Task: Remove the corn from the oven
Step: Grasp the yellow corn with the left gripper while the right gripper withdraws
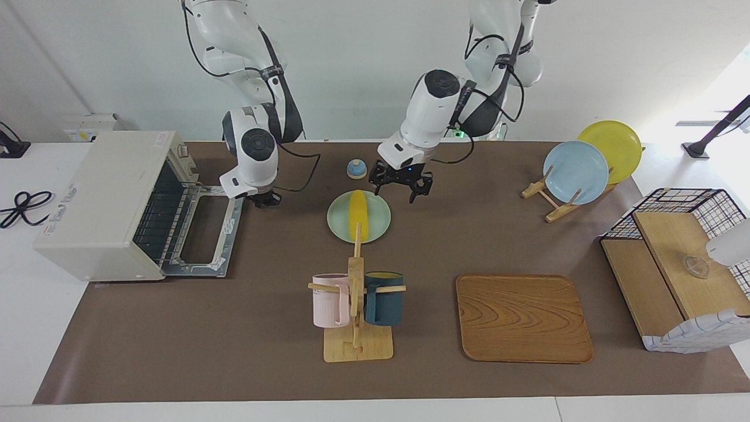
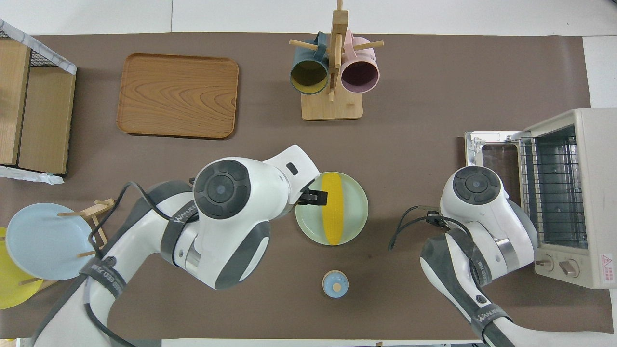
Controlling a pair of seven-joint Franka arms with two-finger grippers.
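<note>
Nearest the robots, you had the small blue knob-topped object sitting on the table, partly crowded by the left arm in the facing view. Just farther out, the corn lay lengthwise on the pale green plate, already out of the oven; the mug stand's post hid its farther end in the facing view. Your left gripper hung with its jaws spread wide and nothing between them, over the plate's edge toward the left arm's end of the table. From overhead its own wrist covered most of it and only one dark fingertip poked out over the plate rim, so you could not read contact there; the facing view showed it clear of the corn.

Your right gripper sat just beside the oven's lowered door, clenched with nothing in it. The overhead view hid it mostly under the right arm's last joint, which also covered a corner of the door.

The oven stood open at the right arm's end, its wire rack bare where you could see it; the interior's depth was dim. Farther out stood the mug stand with a pink mug and a dark blue mug, and the wooden tray.
</note>
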